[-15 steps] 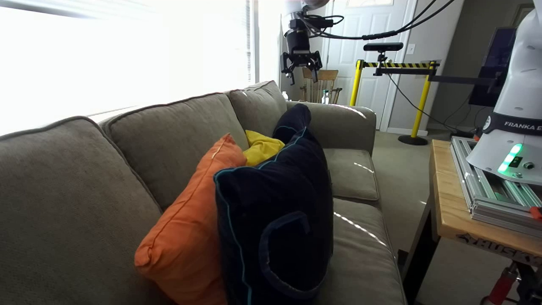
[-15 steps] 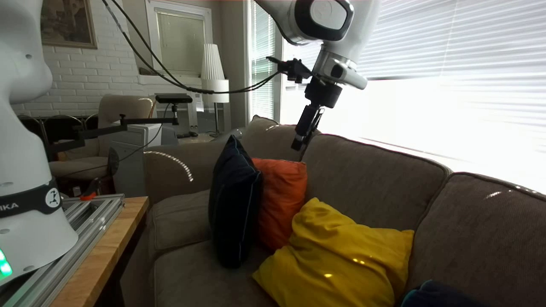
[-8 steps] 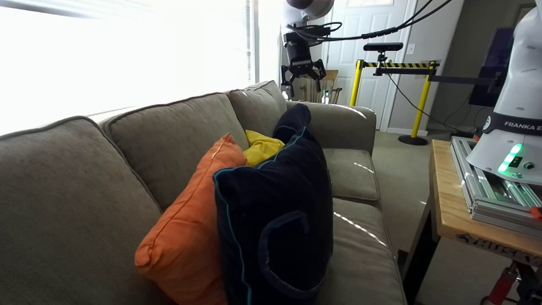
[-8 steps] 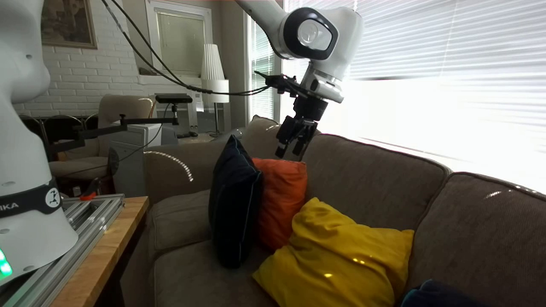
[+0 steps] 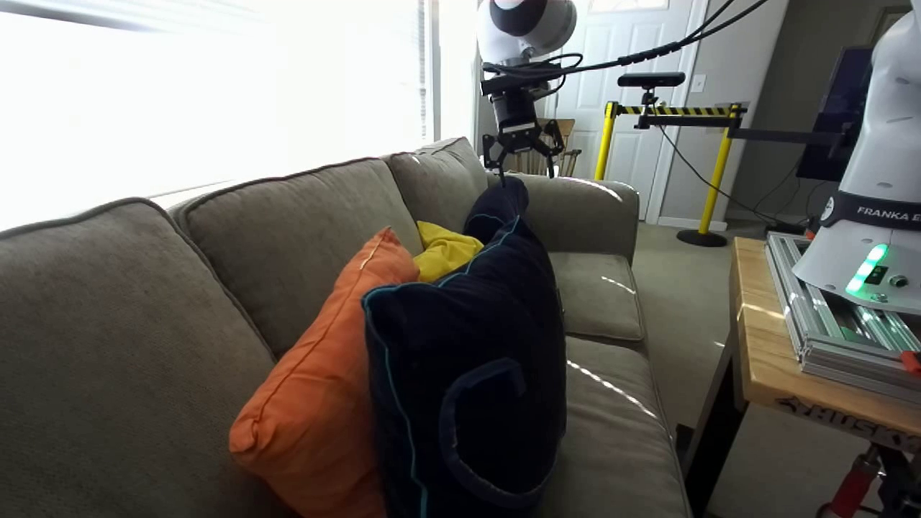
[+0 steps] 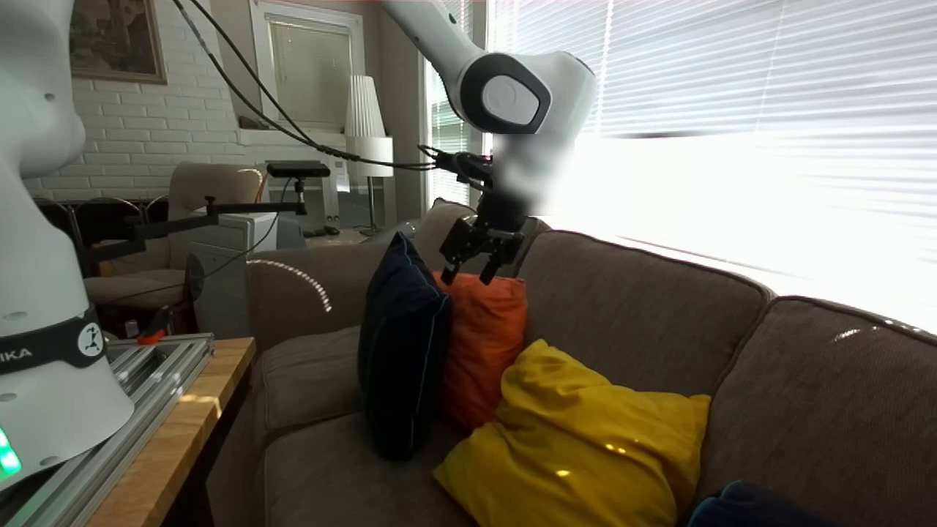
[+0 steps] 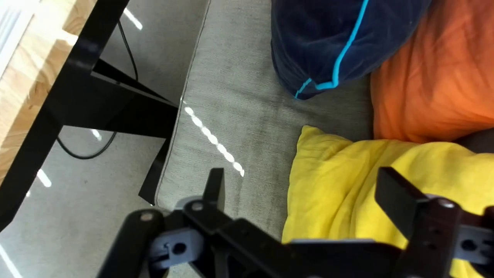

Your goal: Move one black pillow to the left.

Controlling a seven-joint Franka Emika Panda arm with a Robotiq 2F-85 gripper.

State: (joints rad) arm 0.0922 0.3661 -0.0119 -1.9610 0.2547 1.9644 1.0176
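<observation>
Robotiq gripper spread wide over sofa; black pillow on edge beside orange pillow

In an exterior view: black pillow at lower middle of the frame, standing on the seat, teal seam along its edge. Orange pillow to its left, partly hidden behind it. Yellow pillow shows as a patch higher up; second dark pillow beyond. Gripper at upper middle, pointing down, fingers well apart; one fingertip overlaps the second dark pillow's top, contact cannot be told. Robot base at right edge, on wooden workbench.

In an exterior view: black pillow left of centre, a narrow upright slab; orange pillow immediately to its right. Gripper at upper middle, fingertips apart, overlapping the orange pillow's upper edge; cannot tell whether they touch. Arm above it partly smeared. Yellow pillow lies right of centre, toward the bottom; second dark pillow just shows at lower right.

Wrist view: both fingers at the bottom of the frame, broad gap between. Black pillow's seamed corner at top, right of centre, over the seat; orange pillow at upper right. Yellow pillow fills lower right, partly covered by one finger. Black bench frame and floor at left.
</observation>
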